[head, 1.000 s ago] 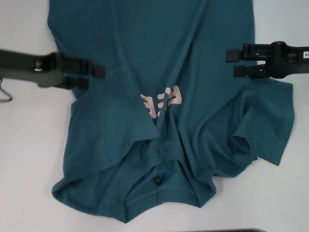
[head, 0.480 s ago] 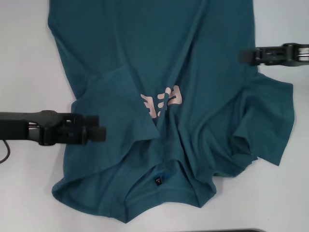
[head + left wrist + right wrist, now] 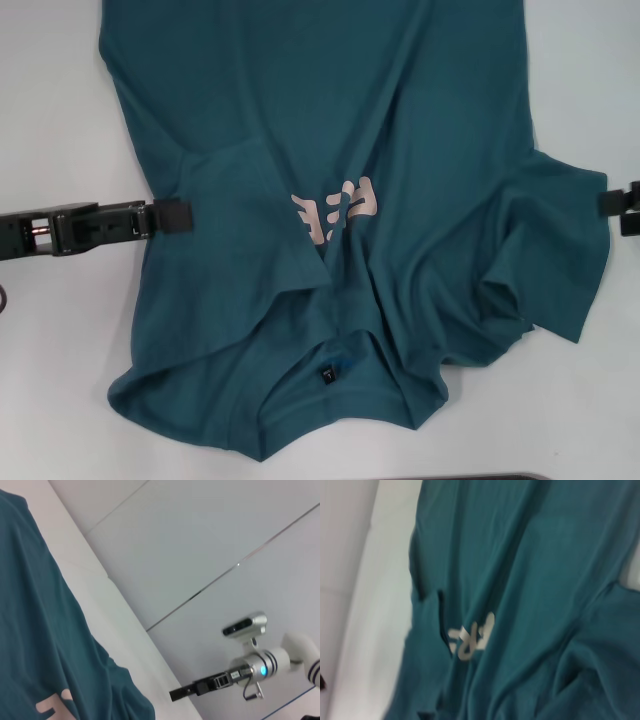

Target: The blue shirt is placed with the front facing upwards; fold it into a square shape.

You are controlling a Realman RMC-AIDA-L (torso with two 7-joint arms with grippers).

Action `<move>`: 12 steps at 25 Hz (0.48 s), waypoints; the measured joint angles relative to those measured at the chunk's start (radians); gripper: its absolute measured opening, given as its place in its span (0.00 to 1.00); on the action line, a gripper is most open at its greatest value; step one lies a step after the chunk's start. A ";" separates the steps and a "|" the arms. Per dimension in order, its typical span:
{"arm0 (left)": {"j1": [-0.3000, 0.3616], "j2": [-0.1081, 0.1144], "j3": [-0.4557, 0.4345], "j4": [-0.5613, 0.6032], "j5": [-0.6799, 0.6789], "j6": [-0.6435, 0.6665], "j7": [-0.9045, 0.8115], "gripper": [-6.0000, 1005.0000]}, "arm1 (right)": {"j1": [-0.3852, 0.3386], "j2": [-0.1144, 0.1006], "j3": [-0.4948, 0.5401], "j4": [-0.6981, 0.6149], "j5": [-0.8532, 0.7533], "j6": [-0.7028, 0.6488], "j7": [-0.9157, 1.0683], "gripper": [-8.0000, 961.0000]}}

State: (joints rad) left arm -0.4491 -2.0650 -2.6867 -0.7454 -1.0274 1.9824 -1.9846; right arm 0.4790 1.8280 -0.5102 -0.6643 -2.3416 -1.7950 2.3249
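One creased blue shirt, cotton-like.

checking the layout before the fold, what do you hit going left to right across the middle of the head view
left gripper at the shirt's left edge → pale pink lettering on the blue shirt → spread right sleeve → right gripper at the picture's right edge, all over the white table.
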 joint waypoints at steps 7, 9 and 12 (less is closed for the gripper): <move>-0.001 -0.004 -0.001 0.001 -0.027 -0.001 -0.002 0.84 | -0.076 0.006 0.118 0.002 0.004 -0.005 0.025 0.98; 0.000 -0.004 -0.001 0.001 -0.034 -0.004 -0.002 0.84 | -0.091 0.012 0.118 0.003 0.003 0.013 0.035 0.98; -0.002 -0.004 -0.001 0.002 -0.035 -0.005 -0.002 0.84 | -0.097 0.017 0.114 0.006 -0.002 0.019 0.043 0.98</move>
State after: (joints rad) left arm -0.4514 -2.0693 -2.6876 -0.7439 -1.0625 1.9774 -1.9869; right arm 0.3819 1.8447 -0.3964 -0.6587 -2.3441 -1.7755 2.3678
